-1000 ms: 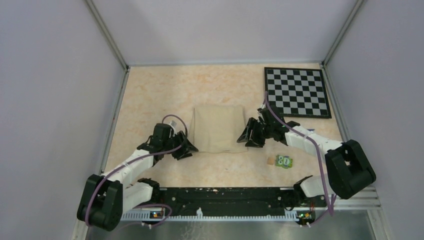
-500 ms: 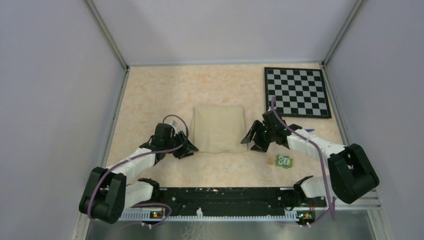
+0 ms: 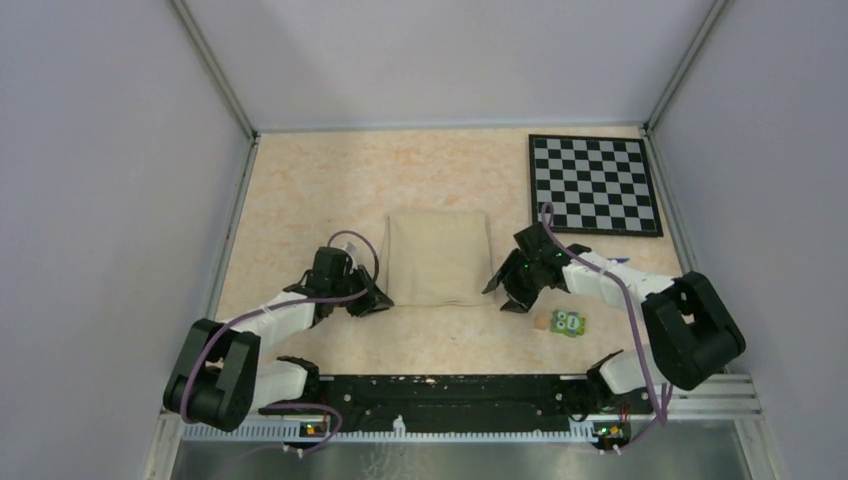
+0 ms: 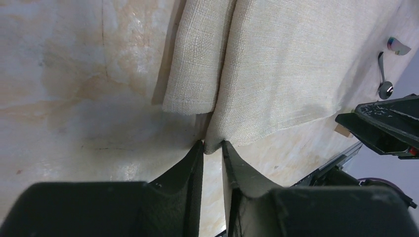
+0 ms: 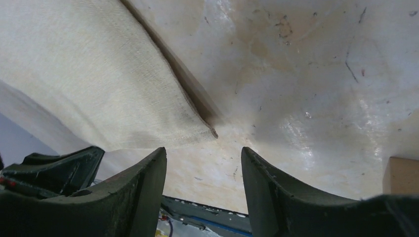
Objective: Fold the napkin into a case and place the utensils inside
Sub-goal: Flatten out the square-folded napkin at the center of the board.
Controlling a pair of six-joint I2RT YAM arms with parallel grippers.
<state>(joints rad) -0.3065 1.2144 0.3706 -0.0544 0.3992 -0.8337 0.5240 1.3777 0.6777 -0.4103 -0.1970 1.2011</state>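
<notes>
Pulled back off the right edge of the napkin [image 3: 437,258], right claw [image 5: 203,165] spread wide over the surface [image 5: 306,74] beside its near right corner, left claw [image 4: 212,147] narrowed, pinching the near left corner, cloth lying folded mid-surface.

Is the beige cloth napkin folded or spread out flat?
Folded. The soft beige-cream cloth napkin lies in layers: the left wrist view shows a narrow flap beside the wider panel, with a seam between them.

Tan table [image 3: 300,180]: napkin [image 3: 437,258], chessboard [image 3: 595,184], green block [image 3: 570,322], utensils [image 4: 384,74].
</notes>
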